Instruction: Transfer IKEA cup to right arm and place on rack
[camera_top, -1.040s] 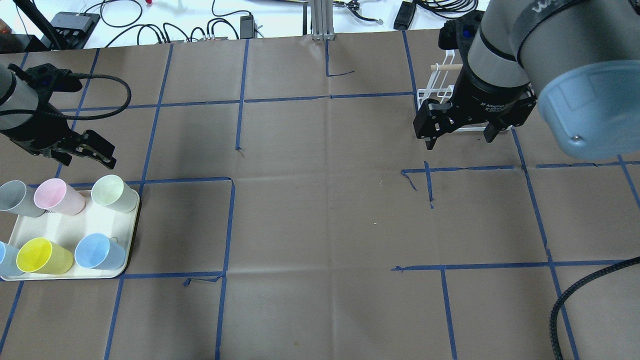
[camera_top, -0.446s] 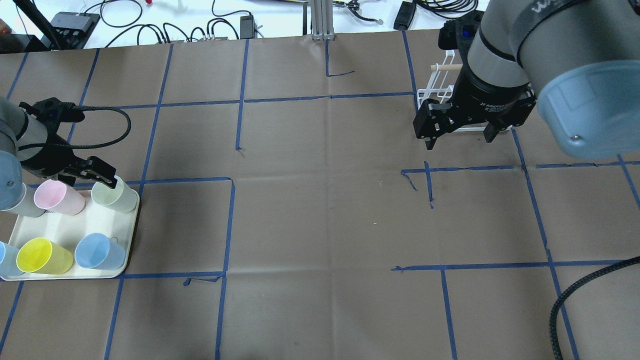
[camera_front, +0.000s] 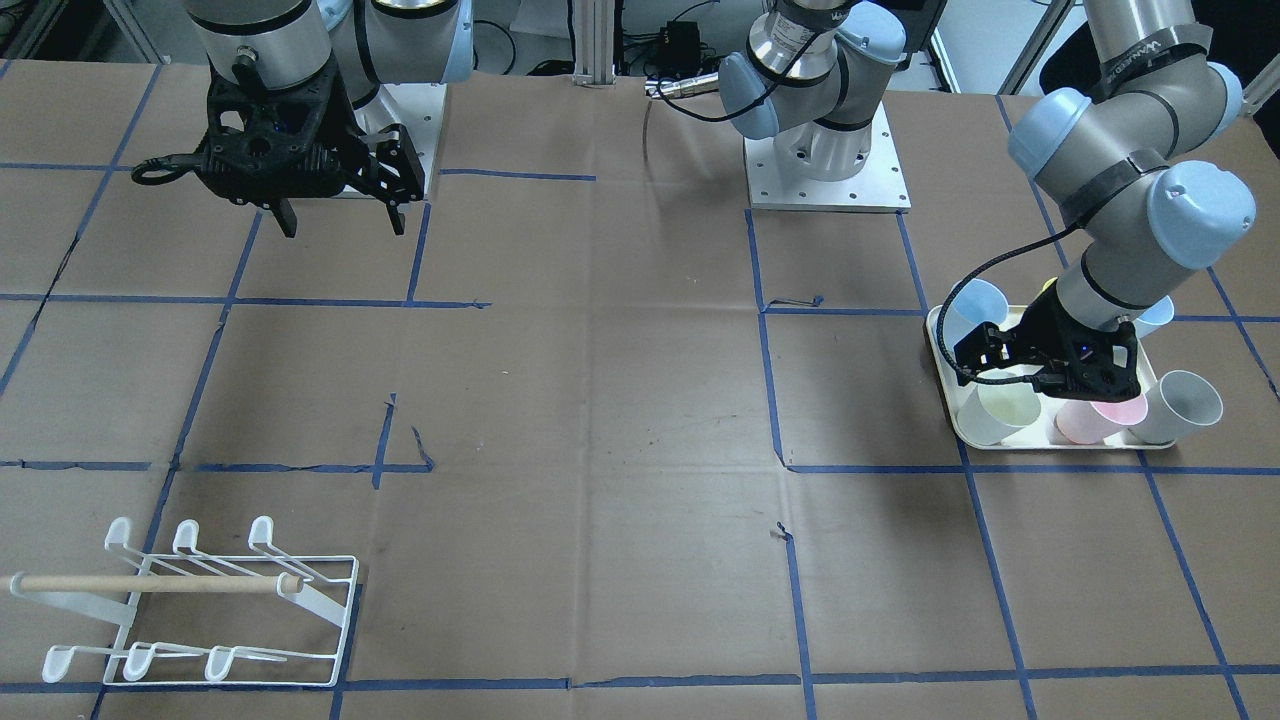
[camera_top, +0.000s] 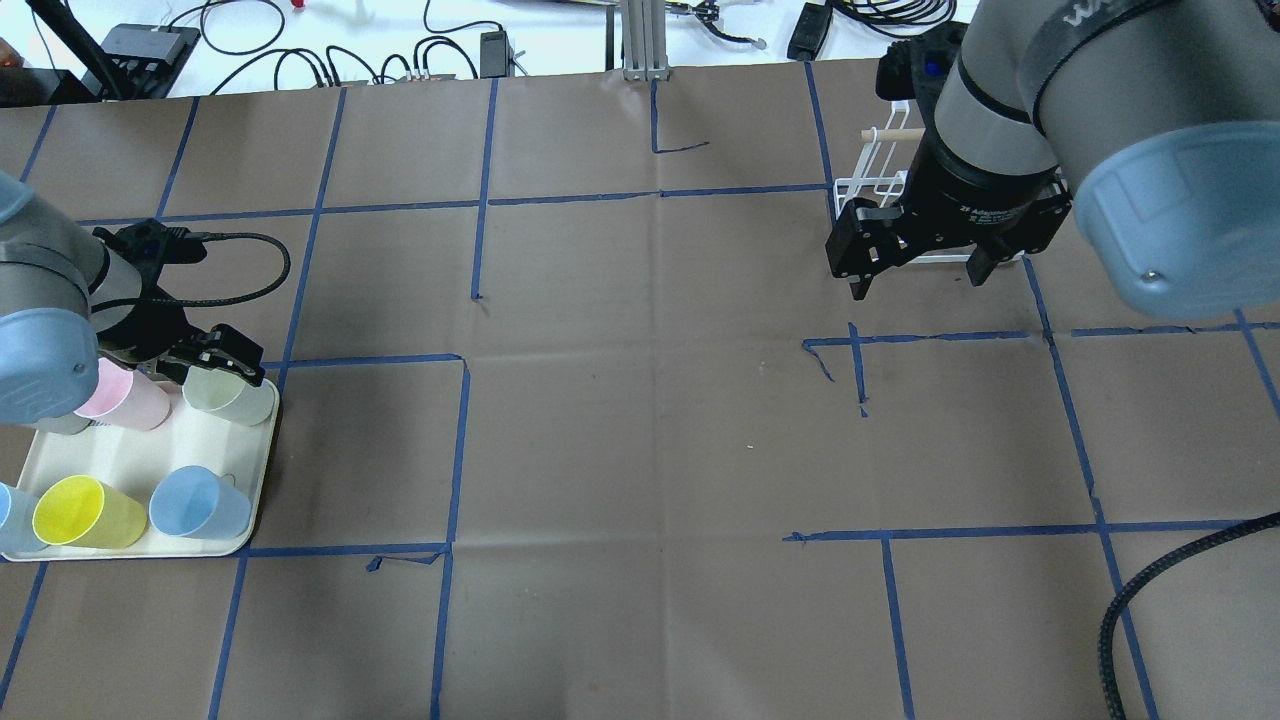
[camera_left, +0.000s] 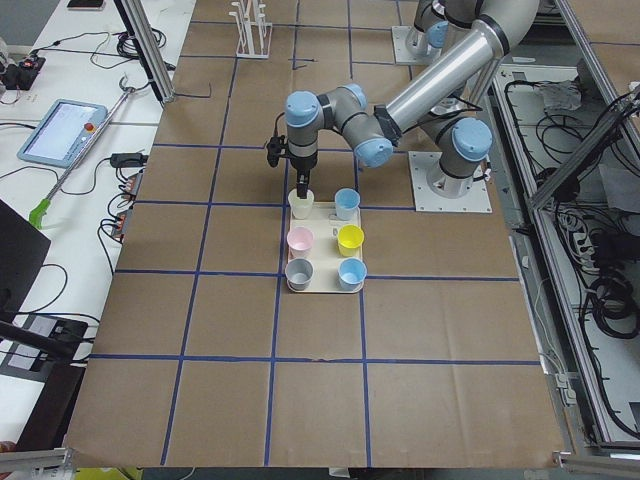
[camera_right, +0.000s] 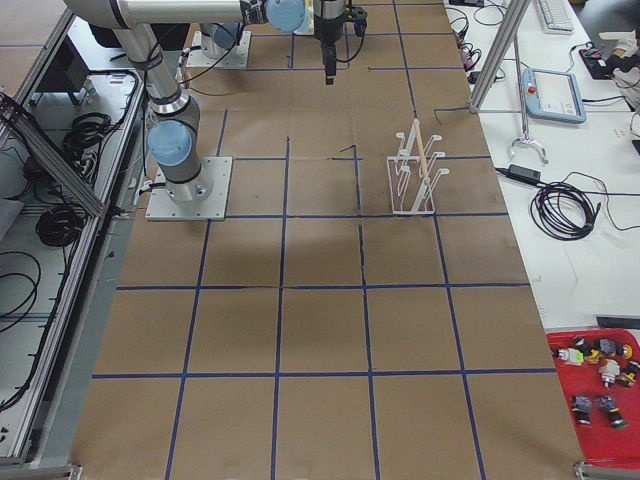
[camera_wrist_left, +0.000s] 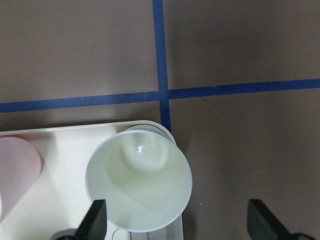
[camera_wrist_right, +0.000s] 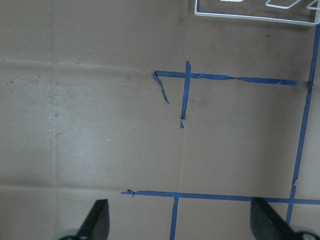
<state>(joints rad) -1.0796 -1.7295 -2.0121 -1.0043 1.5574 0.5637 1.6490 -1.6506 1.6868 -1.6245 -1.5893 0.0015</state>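
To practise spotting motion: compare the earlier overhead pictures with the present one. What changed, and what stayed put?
The left gripper moved down, toward the tray, and now hangs open over the pale green cup without gripping it. The right gripper, also open, the rack, the tray and the other cups stayed as they were.

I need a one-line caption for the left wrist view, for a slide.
Left claw, open, over the pale green cup at a corner of the white tray.

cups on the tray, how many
6 on the tray: one row pale green cup, pink cup, grey cup; other row blue cup, yellow cup, second blue cup.
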